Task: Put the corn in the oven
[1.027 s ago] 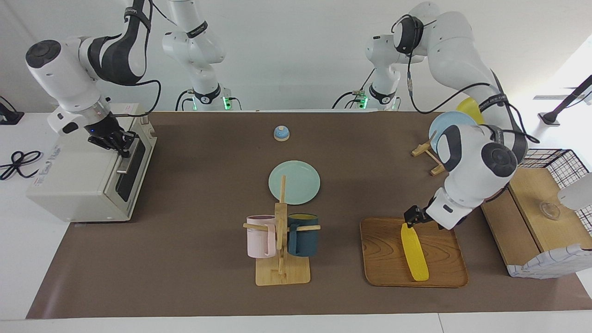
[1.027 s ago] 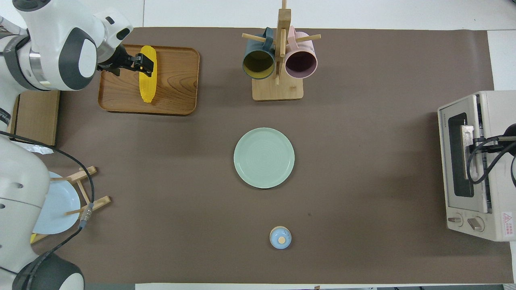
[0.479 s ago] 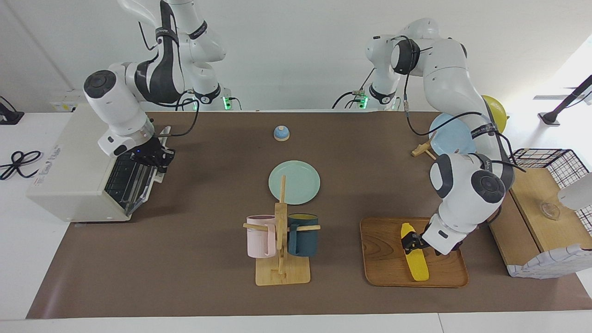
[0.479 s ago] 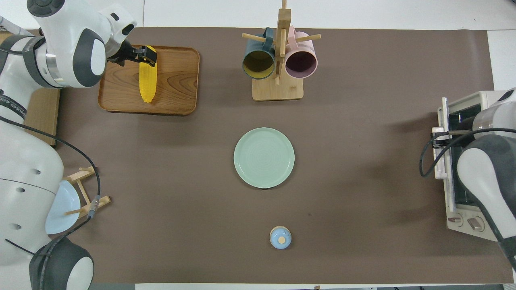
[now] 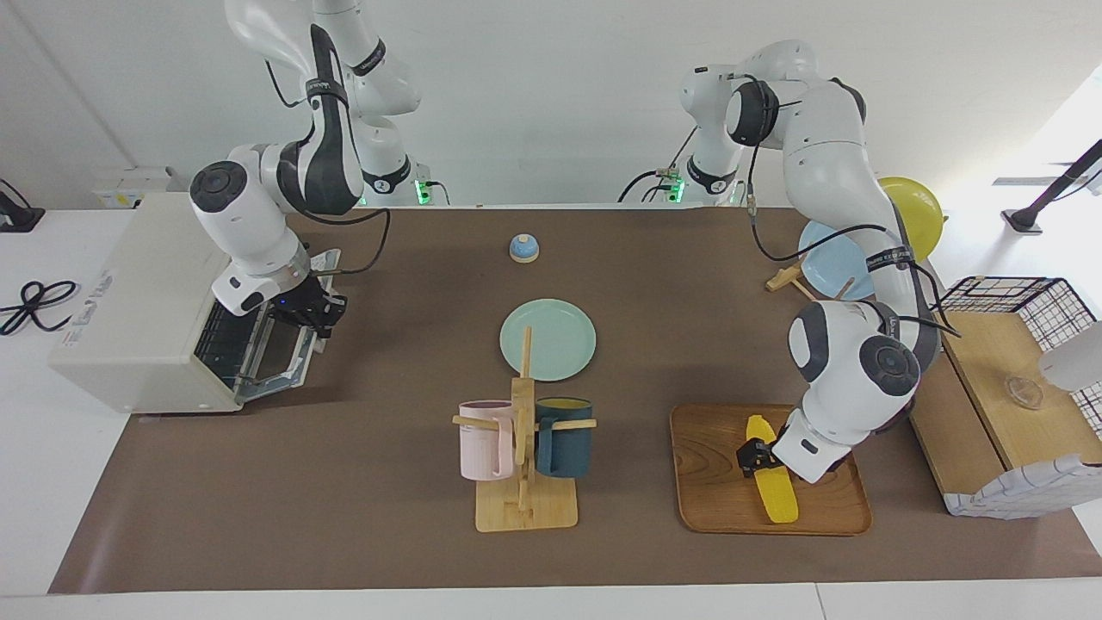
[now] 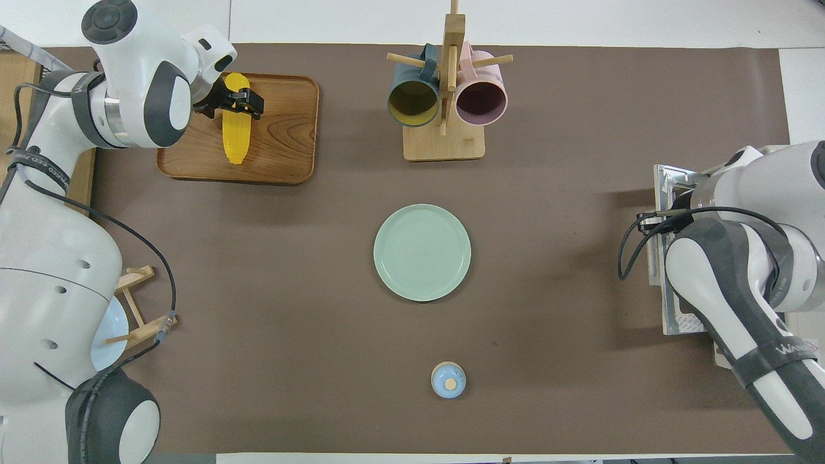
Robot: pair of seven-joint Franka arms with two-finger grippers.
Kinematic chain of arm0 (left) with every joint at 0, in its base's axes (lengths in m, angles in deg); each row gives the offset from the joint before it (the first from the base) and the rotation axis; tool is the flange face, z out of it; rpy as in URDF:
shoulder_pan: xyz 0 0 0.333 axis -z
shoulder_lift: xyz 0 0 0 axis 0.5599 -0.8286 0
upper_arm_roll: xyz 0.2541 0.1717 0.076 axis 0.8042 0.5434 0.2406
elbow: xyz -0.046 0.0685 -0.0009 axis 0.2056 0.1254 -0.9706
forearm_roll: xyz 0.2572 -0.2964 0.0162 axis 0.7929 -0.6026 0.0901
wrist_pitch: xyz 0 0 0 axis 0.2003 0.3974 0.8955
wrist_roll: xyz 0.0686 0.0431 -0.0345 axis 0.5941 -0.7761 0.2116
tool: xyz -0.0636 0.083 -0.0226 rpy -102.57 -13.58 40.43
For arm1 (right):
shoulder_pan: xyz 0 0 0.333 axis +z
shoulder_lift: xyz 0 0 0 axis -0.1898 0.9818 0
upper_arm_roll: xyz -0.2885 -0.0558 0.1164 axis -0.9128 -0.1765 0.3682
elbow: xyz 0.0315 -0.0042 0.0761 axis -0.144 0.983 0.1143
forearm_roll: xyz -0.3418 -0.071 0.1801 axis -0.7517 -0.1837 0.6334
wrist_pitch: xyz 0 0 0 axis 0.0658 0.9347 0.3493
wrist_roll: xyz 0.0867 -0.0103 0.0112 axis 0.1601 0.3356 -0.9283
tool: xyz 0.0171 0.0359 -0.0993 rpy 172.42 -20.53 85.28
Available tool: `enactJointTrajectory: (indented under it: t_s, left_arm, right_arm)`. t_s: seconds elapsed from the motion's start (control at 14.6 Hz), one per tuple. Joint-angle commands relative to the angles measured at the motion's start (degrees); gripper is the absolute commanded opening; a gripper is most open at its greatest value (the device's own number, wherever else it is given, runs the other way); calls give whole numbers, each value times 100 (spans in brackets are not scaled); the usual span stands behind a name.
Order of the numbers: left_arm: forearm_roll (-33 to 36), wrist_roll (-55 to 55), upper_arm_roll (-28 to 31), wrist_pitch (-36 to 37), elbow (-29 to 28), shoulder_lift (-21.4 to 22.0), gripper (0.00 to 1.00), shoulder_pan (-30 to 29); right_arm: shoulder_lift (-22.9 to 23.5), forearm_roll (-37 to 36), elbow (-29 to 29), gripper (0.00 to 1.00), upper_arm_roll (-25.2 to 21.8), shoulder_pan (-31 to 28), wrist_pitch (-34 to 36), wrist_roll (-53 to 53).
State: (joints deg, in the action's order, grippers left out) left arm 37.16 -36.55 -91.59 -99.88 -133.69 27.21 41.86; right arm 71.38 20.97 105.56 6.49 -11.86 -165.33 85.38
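The corn (image 5: 771, 476) lies lengthwise on the wooden tray (image 5: 715, 491) at my left arm's end of the table, its tapered tip toward the robots. My left gripper (image 5: 752, 455) is down on it partway along its length, nearer the tip than the butt; in the overhead view my fingers (image 6: 247, 103) straddle the cob, one on each side, open and not gripping it. The cob looks to rest on the tray.

At my right arm's end stands the oven (image 5: 146, 310), its door (image 5: 284, 357) partway open, still slanting, toward the middle of the table, the wire rack showing inside. My right gripper (image 5: 314, 314) sits at the door's outer edge, by the handle; my own wrist hides the fingertips from above, and I cannot tell whether they are spread or closed on the bar.

Between the two, a green plate (image 5: 547, 339) lies mid-table. A wooden mug rack (image 5: 523, 456) stands farther from the robots than it, carrying a pink mug (image 5: 485, 439) and a dark blue mug (image 5: 565, 437). A small blue bell (image 5: 523, 248) sits nearer to the robots than the plate.
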Motion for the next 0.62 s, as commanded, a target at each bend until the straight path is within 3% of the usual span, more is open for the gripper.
enactJointTrajectory:
  t_s: [0.0,0.07,0.21,0.34,0.55]
  left_arm:
    - [16,-89,39,-347,-222,71,50,36]
    - [112,-89,39,-374,-240,71,29,62]
    - [149,-89,30,-278,-240,88,0,53]
    - [87,-80,4,28,-197,193,0,53]
    - [-508,121,12,459,-432,833,0,62]
  right_arm:
    - [53,-35,271,0,-40,39,-466,54]
    - [53,-35,280,0,-40,74,-466,80]
    - [97,-35,306,0,-31,179,-615,264]
    - [185,-26,420,0,-31,338,-773,362]
    - [229,-26,553,0,-31,329,-906,371]
